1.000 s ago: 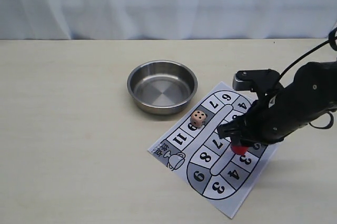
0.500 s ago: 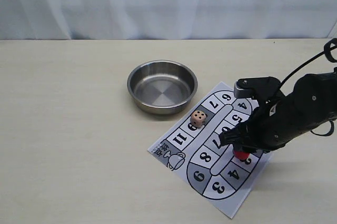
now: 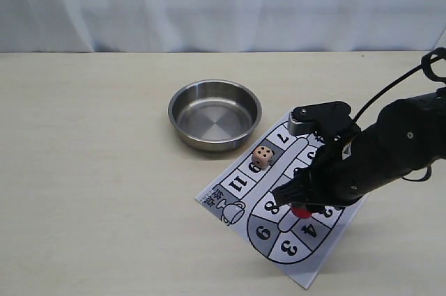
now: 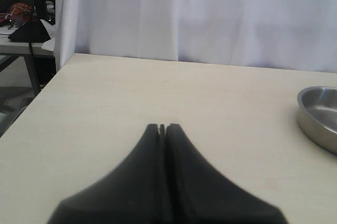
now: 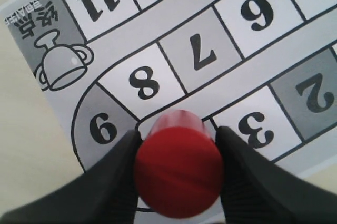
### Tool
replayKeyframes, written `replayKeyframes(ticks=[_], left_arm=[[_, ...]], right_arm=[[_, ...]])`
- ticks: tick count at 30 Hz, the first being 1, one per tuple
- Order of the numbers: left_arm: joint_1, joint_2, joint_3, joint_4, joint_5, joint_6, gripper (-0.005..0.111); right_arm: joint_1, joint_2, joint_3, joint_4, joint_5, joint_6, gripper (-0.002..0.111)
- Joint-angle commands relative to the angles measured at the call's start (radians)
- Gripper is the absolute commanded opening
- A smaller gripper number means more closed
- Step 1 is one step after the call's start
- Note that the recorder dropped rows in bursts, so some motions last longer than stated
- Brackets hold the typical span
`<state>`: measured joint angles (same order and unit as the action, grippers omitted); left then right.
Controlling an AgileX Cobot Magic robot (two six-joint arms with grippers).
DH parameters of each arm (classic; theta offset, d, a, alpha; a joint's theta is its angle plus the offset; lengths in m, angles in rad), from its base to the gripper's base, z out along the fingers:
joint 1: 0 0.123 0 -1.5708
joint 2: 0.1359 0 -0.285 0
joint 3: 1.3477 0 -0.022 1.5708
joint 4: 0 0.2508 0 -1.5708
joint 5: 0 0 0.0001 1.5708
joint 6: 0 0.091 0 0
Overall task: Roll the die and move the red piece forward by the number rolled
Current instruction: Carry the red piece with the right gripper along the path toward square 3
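Observation:
The red piece [image 5: 178, 168] is an upright red cylinder clamped between the two black fingers of my right gripper [image 5: 178, 167], shut on it. In the exterior view the red piece [image 3: 302, 211] peeks out under my right gripper [image 3: 301, 207], over the lower middle of the paper number board [image 3: 230, 198], near squares 8 and 4. The die [image 3: 263, 157], a pale cube showing five dots, rests on the board near squares 7 and 9. My left gripper [image 4: 162, 127] is shut and empty, hovering over bare table away from the board.
A steel bowl [image 3: 214, 113] stands just behind the board and shows nothing inside; its rim [image 4: 316, 118] appears in the left wrist view. The board's trophy square [image 5: 58, 66] lies beside square 11. White curtain backs the table.
My right gripper has carried the red piece leftward and toward the board's lower end, from beside the 2 and 3 squares to near square 8. The die and bowl have not moved.

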<state>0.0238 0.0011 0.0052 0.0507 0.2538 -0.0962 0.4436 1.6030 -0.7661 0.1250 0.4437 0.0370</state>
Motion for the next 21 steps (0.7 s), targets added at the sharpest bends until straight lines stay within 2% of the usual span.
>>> replayKeyframes(ticks=[1, 9, 21], left_arm=[[0.000, -0.001, -0.005, -0.003, -0.012, -0.004, 0.000], [0.000, -0.001, -0.005, -0.003, -0.012, -0.004, 0.000], [0.000, -0.001, -0.005, -0.003, -0.012, -0.004, 0.000]], right_arm=[[0.000, -0.010, 0.032, -0.011, -0.033, 0.002, 0.004], [-0.002, -0.010, 0.123, -0.035, -0.173, 0.002, 0.004], [-0.002, 0.049, 0.123, -0.035, -0.155, 0.002, 0.004]])
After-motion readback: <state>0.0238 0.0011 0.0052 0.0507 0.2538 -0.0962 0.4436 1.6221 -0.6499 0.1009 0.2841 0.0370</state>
